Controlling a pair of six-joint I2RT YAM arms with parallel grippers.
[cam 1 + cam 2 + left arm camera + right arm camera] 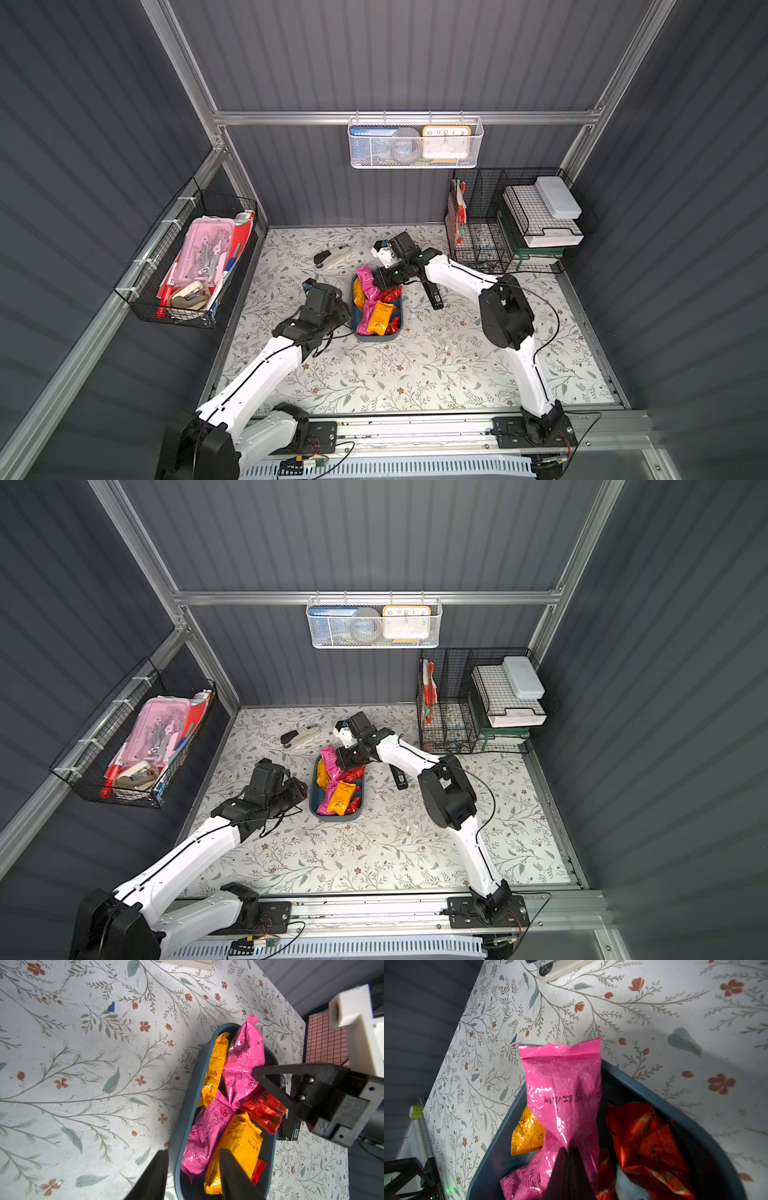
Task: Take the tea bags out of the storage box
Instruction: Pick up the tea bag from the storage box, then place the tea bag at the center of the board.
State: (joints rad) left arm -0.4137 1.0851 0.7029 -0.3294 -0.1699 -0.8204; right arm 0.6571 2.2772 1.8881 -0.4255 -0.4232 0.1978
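The storage box (374, 337) is a teal tray in the middle of the floral table, seen in both top views. Pink, orange and red tea bags lie heaped in it. My right gripper (568, 1150) is shut on the lower part of a long pink tea bag (562, 1088), whose far end sticks out over the box's far rim (365, 275). Beside it lie a red tea bag (650, 1136) and an orange one (239, 1142). My left gripper (193, 1149) is part open, above and just left of the box, with neither finger inside it.
A beige and black stapler (332, 255) lies behind the box, and a black device (434, 297) lies to its right under the right arm. Black wire baskets (498, 224) stand at the back right. A wire basket holding a pink case (203, 249) hangs on the left wall.
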